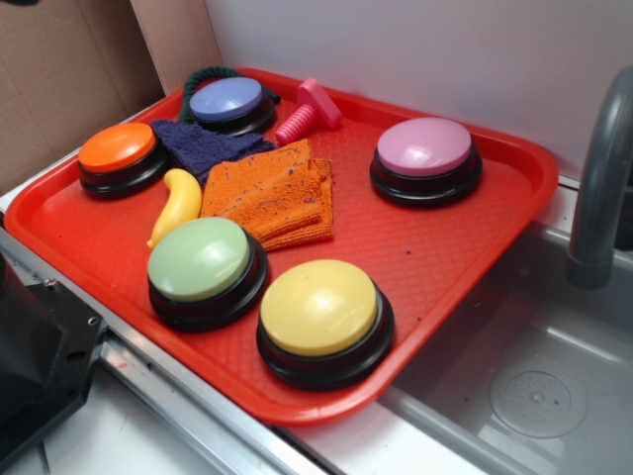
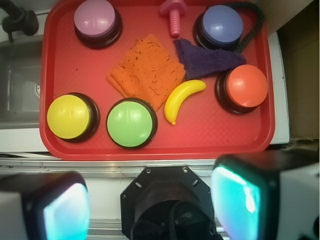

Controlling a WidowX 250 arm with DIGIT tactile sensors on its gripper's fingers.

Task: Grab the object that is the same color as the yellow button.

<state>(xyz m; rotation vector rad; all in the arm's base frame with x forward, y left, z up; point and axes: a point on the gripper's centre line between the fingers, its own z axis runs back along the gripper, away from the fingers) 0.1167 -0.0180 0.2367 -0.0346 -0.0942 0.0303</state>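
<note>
A small yellow banana toy [image 1: 176,203] [image 2: 182,97] lies on the red tray [image 1: 435,247] [image 2: 210,135], between the orange cloth and the orange button. The pale-yellow domed button [image 1: 318,307] [image 2: 69,116] stands at the tray's near corner, beside the green button. My gripper [image 2: 150,205] hovers high above the robot base, off the tray's near edge and well away from the banana. Its two fingers stand far apart with nothing between them. The exterior view does not show the gripper.
The tray also holds a green button [image 1: 201,260] [image 2: 131,122], an orange button [image 1: 119,150] [image 2: 245,87], a blue button [image 1: 227,101] [image 2: 222,26], a pink button [image 1: 425,153] [image 2: 95,19], an orange cloth [image 1: 269,193] [image 2: 147,72], a dark blue cloth [image 1: 203,146] [image 2: 207,60] and a pink screw toy [image 1: 307,111] [image 2: 174,17]. A sink [image 1: 534,366] with a faucet [image 1: 598,188] lies beside the tray.
</note>
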